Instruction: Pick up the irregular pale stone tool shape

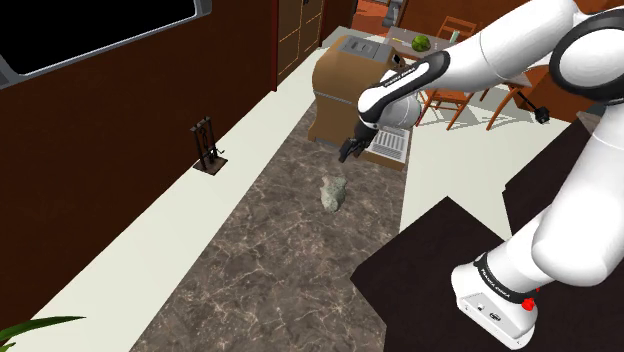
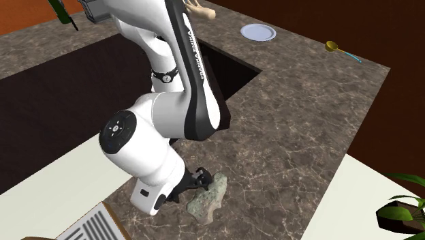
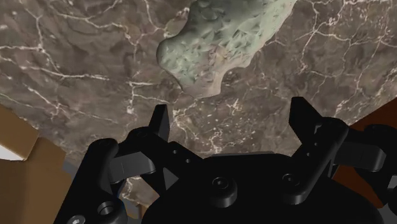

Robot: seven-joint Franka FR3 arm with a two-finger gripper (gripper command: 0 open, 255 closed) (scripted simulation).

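Approach step, no grasp yet. Gripper point(image 3: 230, 114) fingers spread wide, nothing btwn them. Pale greenish-grey stone tool point(image 3: 219, 44) lies flat on the brown marble countertop point(image 1: 290, 260), clear of the fingertips and just ahead of them. In the shoulder view it sits close to the gripper, on its near side. Next move, my read: you bring the hand fwd over the stone, centre its narrower part btwn the fingers, descend, then close. Lumpy outline, so an off-centre pinch could let it twist.
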